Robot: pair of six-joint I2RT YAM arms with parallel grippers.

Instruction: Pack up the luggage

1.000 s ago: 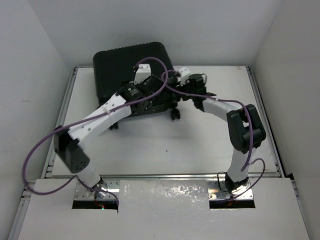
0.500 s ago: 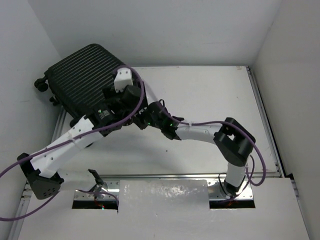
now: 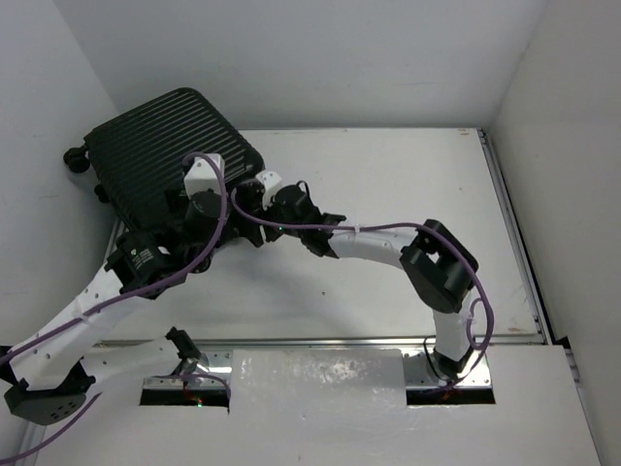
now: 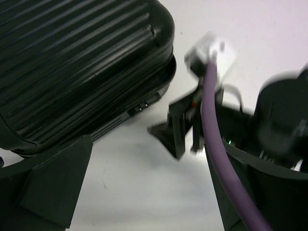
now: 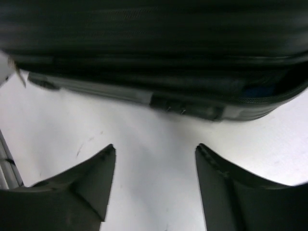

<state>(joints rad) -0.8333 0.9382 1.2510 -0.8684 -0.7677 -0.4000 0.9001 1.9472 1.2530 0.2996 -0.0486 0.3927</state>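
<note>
The luggage [image 3: 160, 146] is a black ribbed hard-shell case, lying slightly ajar at the table's far-left corner with its casters past the left edge. Both grippers sit by its near right corner. My left gripper [image 3: 209, 209] is open over bare table, and its wrist view shows the luggage [image 4: 82, 62] at upper left and the blurred right gripper [image 4: 185, 130] ahead. My right gripper [image 3: 254, 199] is open a short way from the case's side. In the right wrist view the luggage [image 5: 154, 48] fills the top, and nothing lies between the right gripper [image 5: 155, 154] fingers.
White walls close in on three sides. Metal rails [image 3: 509, 223] run along the table's edges. Purple cables [image 3: 291, 225] loop over both arms where they cross. A luggage caster [image 3: 74, 158] hangs beyond the left rail.
The luggage has gone from the back centre to the far-left corner, ribbed shell up. Both arms swung left with it. The right gripper, shut earlier, has opened.
</note>
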